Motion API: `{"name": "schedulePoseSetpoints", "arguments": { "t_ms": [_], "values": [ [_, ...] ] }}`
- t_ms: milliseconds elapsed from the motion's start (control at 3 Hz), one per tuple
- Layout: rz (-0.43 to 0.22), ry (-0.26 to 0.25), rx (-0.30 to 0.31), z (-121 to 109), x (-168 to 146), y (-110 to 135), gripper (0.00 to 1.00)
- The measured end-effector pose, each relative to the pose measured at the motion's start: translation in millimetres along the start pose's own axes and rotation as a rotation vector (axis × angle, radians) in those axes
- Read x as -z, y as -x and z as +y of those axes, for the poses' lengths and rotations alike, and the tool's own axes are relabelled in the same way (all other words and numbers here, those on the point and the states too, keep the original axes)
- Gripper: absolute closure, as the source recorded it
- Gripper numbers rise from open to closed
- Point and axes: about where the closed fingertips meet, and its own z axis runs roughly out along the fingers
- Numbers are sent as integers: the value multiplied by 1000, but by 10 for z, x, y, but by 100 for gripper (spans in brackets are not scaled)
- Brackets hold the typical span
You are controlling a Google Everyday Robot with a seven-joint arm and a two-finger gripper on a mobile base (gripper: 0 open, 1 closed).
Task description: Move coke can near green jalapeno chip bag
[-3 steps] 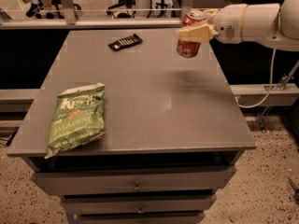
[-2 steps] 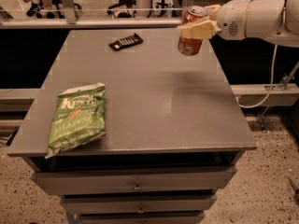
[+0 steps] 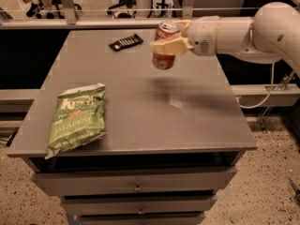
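The coke can, red-orange with a silver top, hangs tilted in the air above the middle-back of the grey table. My gripper comes in from the right on a white arm and is shut on the can, one cream finger lying across its front. The green jalapeno chip bag lies flat near the table's front left corner, well to the left of and nearer than the can.
A flat black packet lies at the back of the table, left of the can. The table has drawers below its front edge. Chairs and a rail stand behind it. A white cable hangs at the right.
My gripper has carried the coke can to the left, from over the back right part of the table toward its middle. The chip bag and black packet have not moved.
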Motion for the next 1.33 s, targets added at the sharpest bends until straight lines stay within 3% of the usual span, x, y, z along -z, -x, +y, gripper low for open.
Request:
{"name": "schedulePoseSetpoints", "arguments": {
  "t_ms": [333, 1333],
  "values": [
    [-2, 78, 18, 371, -354, -71, 100],
    [24, 182, -5, 1172, -876, -316, 100]
  ]
}}
